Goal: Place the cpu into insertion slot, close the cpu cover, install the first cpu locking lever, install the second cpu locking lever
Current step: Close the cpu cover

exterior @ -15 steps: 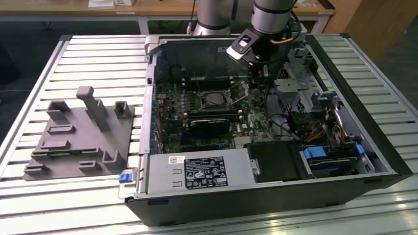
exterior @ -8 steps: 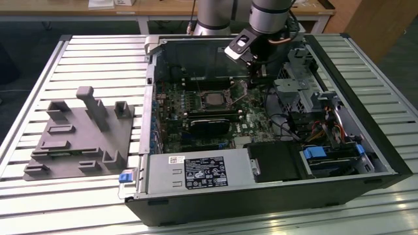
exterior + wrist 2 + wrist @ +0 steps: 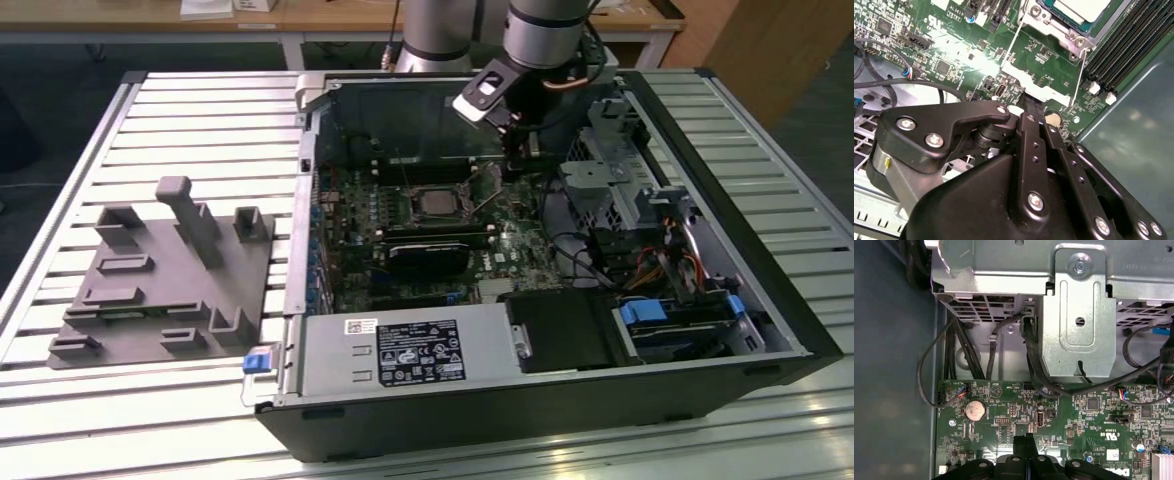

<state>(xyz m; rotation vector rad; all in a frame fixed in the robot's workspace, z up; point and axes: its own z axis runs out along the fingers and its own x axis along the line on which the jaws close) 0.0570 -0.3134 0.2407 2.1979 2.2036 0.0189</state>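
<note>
The arm is reached down into the open computer case (image 3: pixel 534 420) that stands on the slatted counter (image 3: pixel 200 110). The gripper (image 3: pixel 523 158) is seen low over the green board, toward the exterior view's right of the insertion slot (image 3: pixel 434 222) and apart from it. The cpu (image 3: pixel 1079 7) is already seated in the insertion slot (image 3: pixel 1064 30), its pale metal top bared. The cpu cover (image 3: pixel 1040 89) is not yet shut: it is swung open away from the slot, and green board is seen through its window. Its long axis is judged to run from the hinge at the slot straight toward the jaws, so the free end plate is the part nearest the gripper (image 3: pixel 1028 111), with the slot beyond it. In both wrist views the jaws appear drawn together to a narrow tip at the gripper (image 3: pixel 1026 440). The tip is touching or just beside the cover's free edge. Whether thin metal is pinched there cannot be told. A coin battery (image 3: pixel 974 410) is noted on the board near the tip.
</note>
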